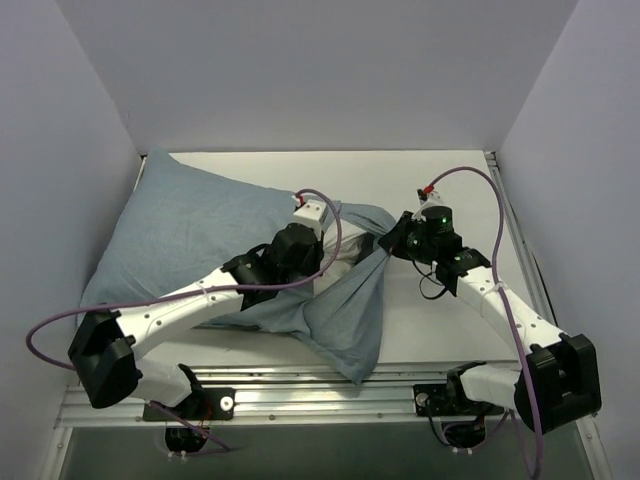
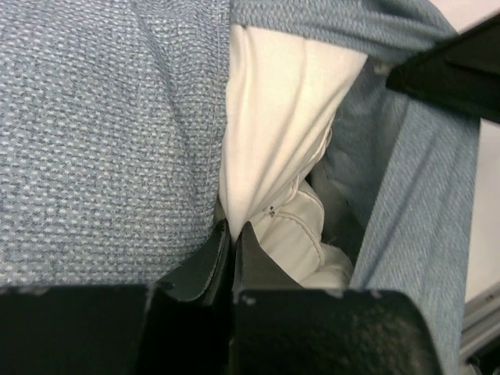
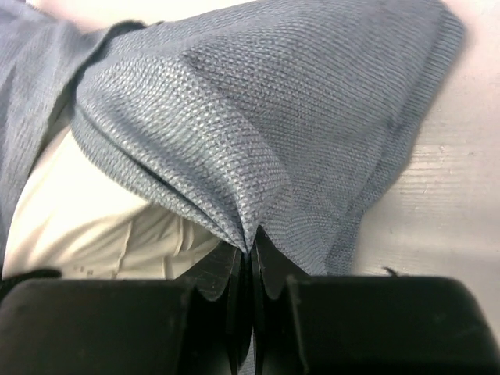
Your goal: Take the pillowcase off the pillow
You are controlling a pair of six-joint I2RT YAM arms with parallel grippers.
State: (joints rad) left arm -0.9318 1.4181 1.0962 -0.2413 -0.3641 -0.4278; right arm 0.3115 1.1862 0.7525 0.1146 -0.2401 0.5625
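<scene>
The job is only begun. The pillowcase [image 1: 190, 230] lies on the left side of the table [image 1: 450, 185], plump and full from the far left corner to the middle, so most of the pillow [image 2: 273, 117] sits inside it. Only at the open end, in the middle of the table, does a strip of white show between folds of blue-grey cloth. A loose flap of the cover trails toward the near edge.

The left gripper [image 2: 232, 230] is clamped, with its jaws pinching what looks like a seamed corner of the white pillow. The right gripper [image 3: 250, 250] is clenched on a gathered fold of the pillowcase just right of the opening. What is left, as I judge it, is nearly all of it: drawing the cover off the whole length of the pillow
</scene>
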